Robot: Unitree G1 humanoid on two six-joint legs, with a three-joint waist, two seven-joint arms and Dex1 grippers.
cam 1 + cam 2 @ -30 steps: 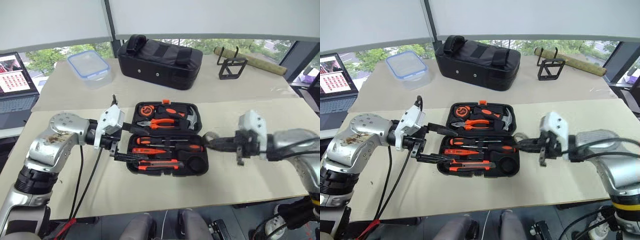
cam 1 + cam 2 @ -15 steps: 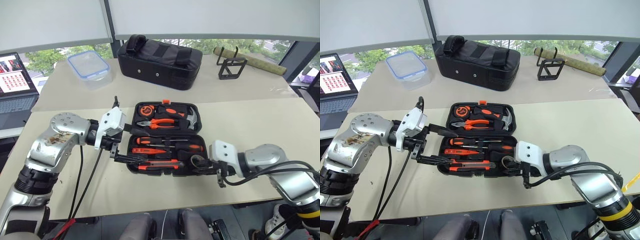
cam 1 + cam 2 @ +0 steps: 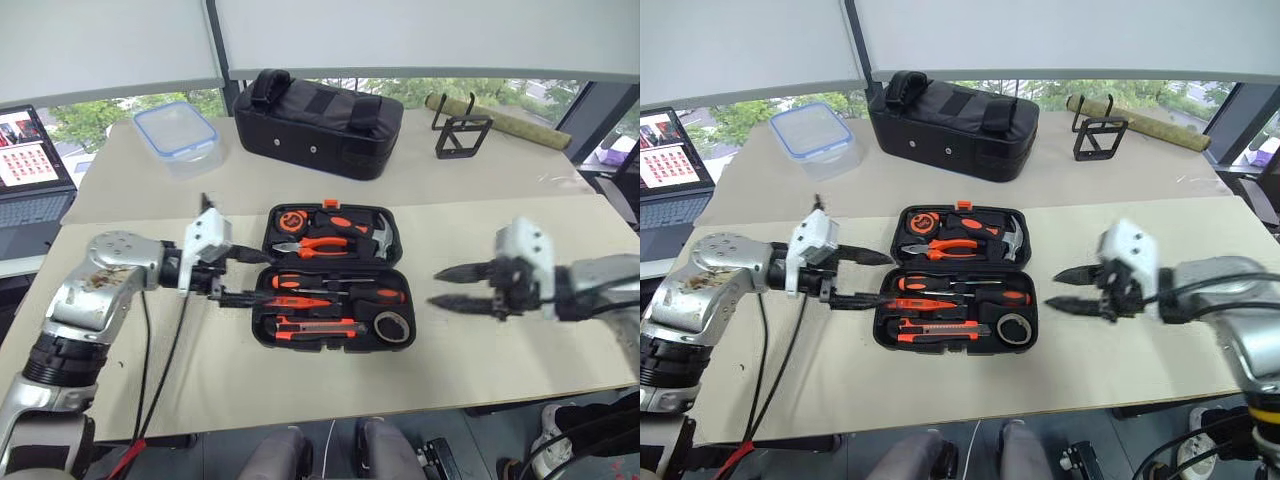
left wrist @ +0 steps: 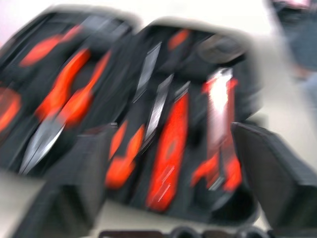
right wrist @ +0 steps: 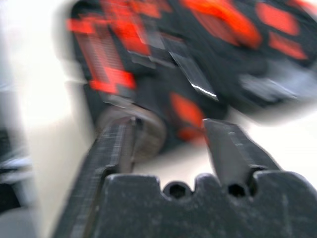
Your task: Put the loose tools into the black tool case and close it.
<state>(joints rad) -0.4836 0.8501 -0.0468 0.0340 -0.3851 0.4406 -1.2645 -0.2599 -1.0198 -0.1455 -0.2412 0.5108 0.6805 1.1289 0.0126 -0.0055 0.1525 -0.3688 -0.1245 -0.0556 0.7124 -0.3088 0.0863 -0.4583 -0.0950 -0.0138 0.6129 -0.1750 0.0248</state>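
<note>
Right gripper (image 3: 442, 287) withdrew, tape roll (image 3: 392, 326) now cased.

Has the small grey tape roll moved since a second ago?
Yes. The tape roll was in the right gripper beside the tool case; now it lies in the case's near right corner slot.

Large black fabric bag (image 3: 320, 122) at back of table (image 3: 500, 240), lying lengthwise, strap handle on top. Clear plastic food container (image 3: 180, 136) with blue-rimmed lid to bag's left, close beside it. Black wire rack (image 3: 463, 135) upright to bag's right; behind it, long tan roll (image 3: 500, 118) lying at a slant. Open laptop (image 3: 32, 165) at far left on separate surface, screen lit with grid of red thumbnails. White roller blinds (image 3: 400, 35) partly lowered over windows; green foliage visible below them.
</note>
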